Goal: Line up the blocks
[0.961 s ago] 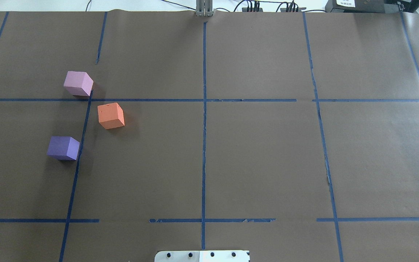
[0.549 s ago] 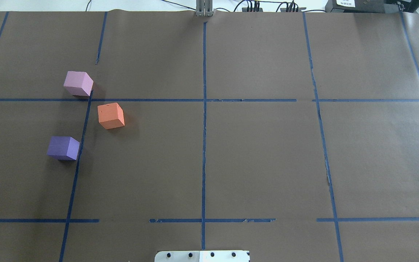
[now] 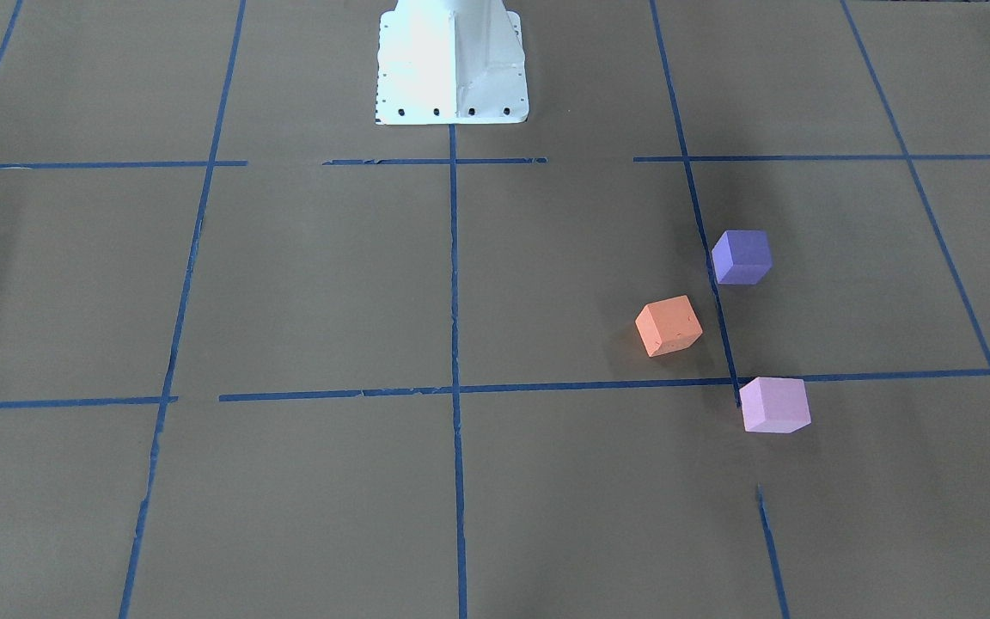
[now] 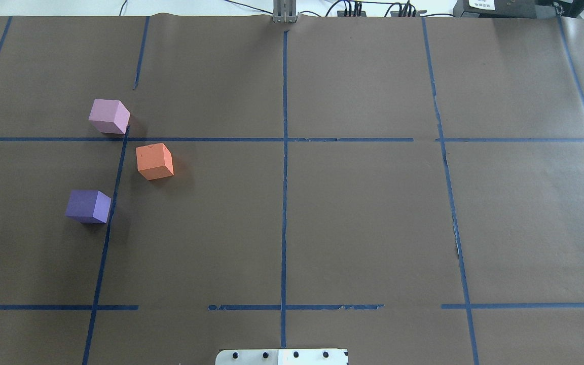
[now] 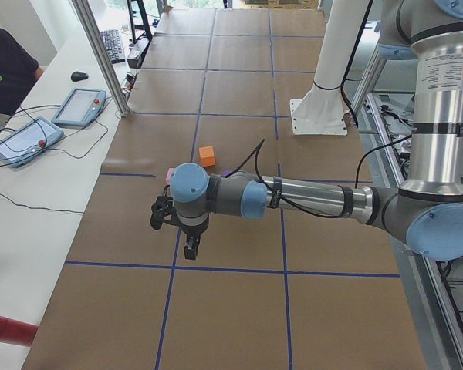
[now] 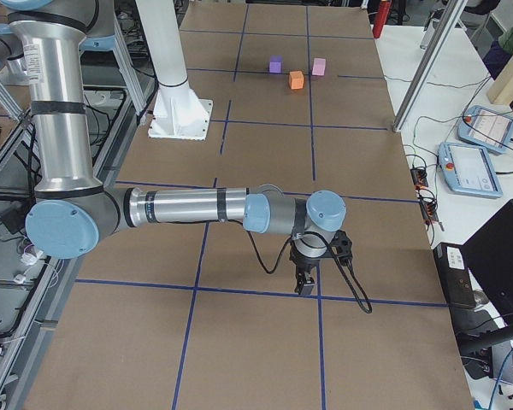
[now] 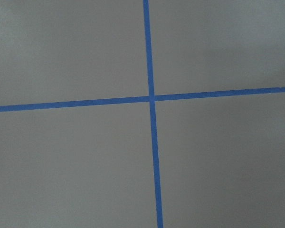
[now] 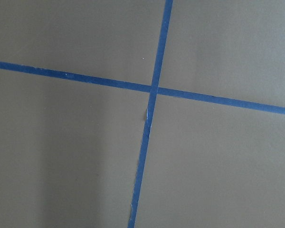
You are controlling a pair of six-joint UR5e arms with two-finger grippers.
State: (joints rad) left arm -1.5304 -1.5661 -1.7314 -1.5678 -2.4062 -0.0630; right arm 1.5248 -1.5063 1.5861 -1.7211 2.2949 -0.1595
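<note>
Three blocks sit apart on the brown paper on my left side. In the overhead view the pale pink block is farthest, the orange block is nearer and to its right, and the dark purple block is nearest. In the front view they are the pink, the orange and the purple. My left gripper shows only in the exterior left view, near that table end, and my right gripper only in the exterior right view, far from the blocks. I cannot tell whether either is open or shut.
Blue tape lines divide the paper into squares. The white robot base plate stands at the table's robot side. Both wrist views show only paper and a tape crossing. Tablets lie on the operators' side table, and a metal post stands at its edge.
</note>
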